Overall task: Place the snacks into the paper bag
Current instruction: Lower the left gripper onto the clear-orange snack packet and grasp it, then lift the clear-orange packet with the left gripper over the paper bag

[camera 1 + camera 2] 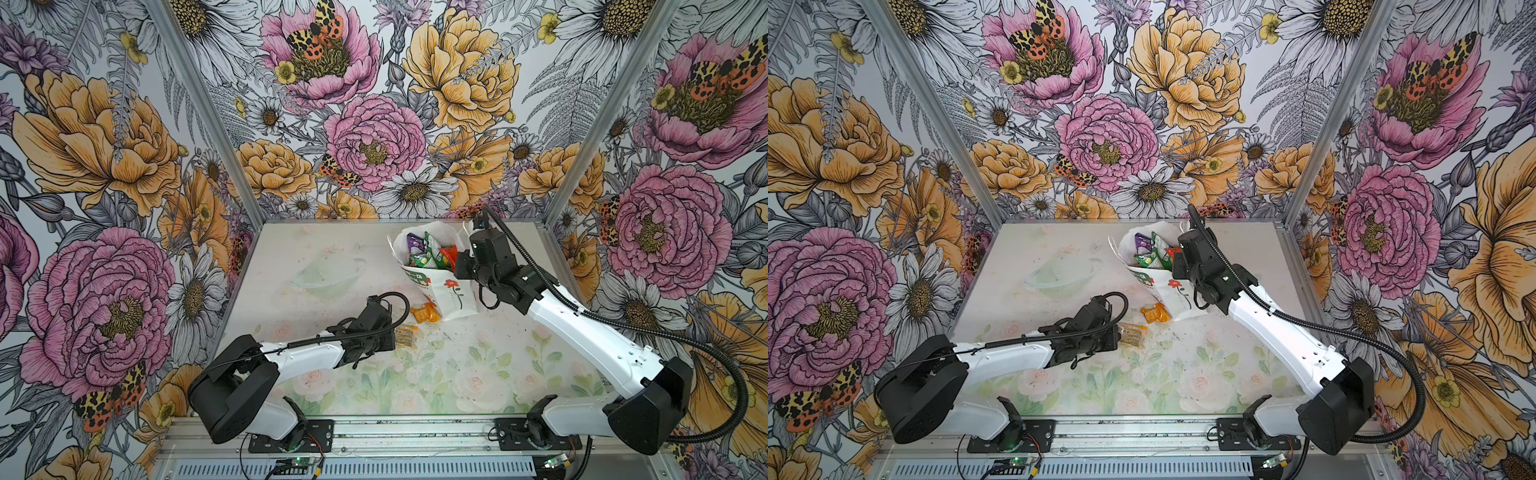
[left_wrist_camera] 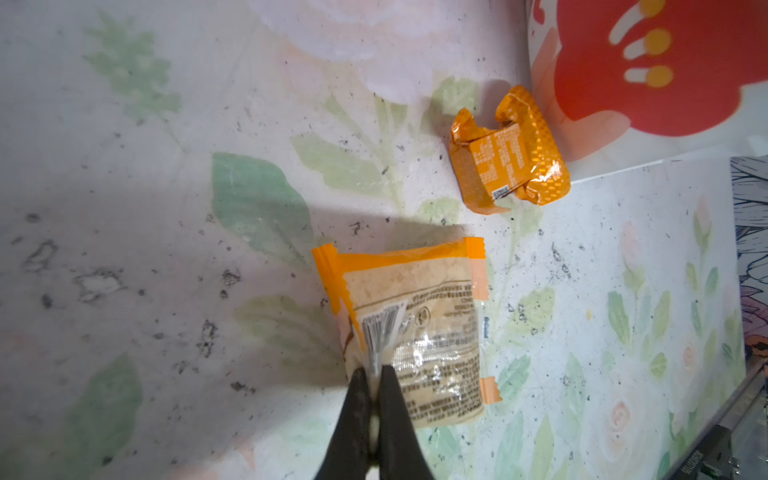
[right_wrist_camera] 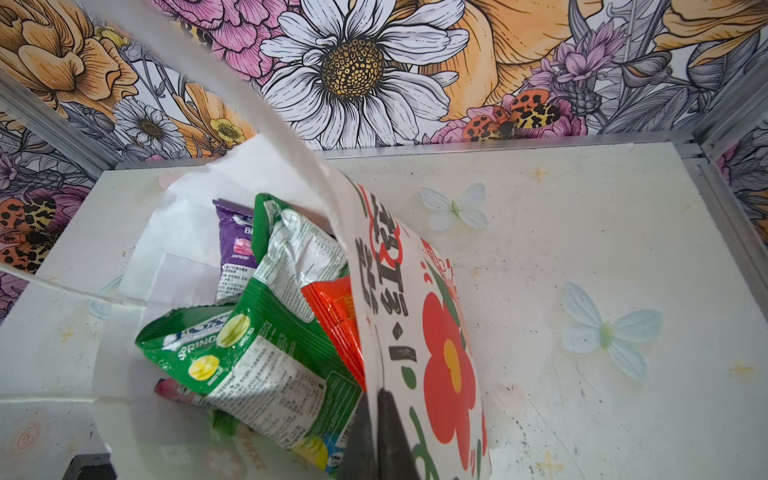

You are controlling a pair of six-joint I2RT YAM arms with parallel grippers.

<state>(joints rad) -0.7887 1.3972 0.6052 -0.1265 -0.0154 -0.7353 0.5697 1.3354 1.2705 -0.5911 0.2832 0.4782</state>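
Both top views: the paper bag (image 1: 455, 301) stands on the counter (image 1: 291, 243), packets (image 1: 431, 252) inside, an orange packet (image 1: 424, 312) beside it. Left wrist view: the left end effector (image 2: 374, 376) pinches tight a clear orange-edged packet (image 2: 415, 316). Right wrist view: the right end effector (image 3: 376, 401) clamps the bag's rim.

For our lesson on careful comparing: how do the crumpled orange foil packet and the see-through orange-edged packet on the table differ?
The foil packet is opaque orange all over; the see-through packet is clear with orange edges. The foil packet is crumpled; the see-through packet is flatter. The foil packet lies free beside the paper bag; the left gripper pinches the see-through packet's edge. Both lie on the table, outside the bag.
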